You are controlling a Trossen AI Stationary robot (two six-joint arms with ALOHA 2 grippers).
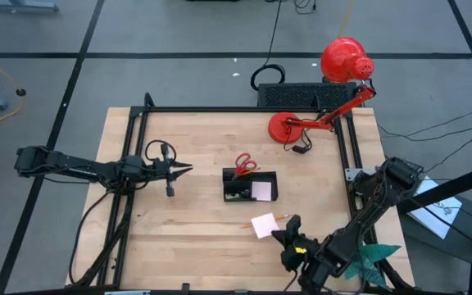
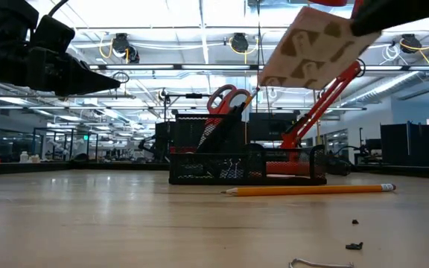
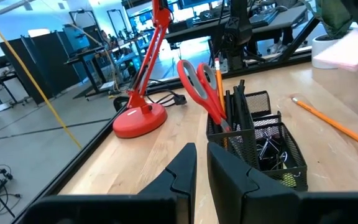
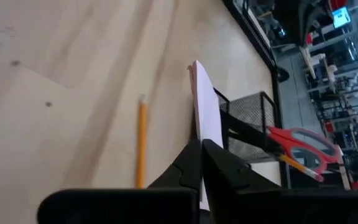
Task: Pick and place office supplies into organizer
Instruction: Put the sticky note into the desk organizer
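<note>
Our left claw (image 1: 185,169) is hovering over the counter (image 1: 187,229) left of the organizer (image 1: 250,186), its fingers nearly together and gripping nothing. The black mesh organizer is holding red-handled scissors (image 3: 201,84), dark pens and black clips (image 3: 267,147). An orange pencil (image 2: 310,190) is lying just beside it. Our right claw (image 1: 285,233) is pinching a pale pink sticky-note pad (image 1: 264,224), thin and square, above the counter.
</note>
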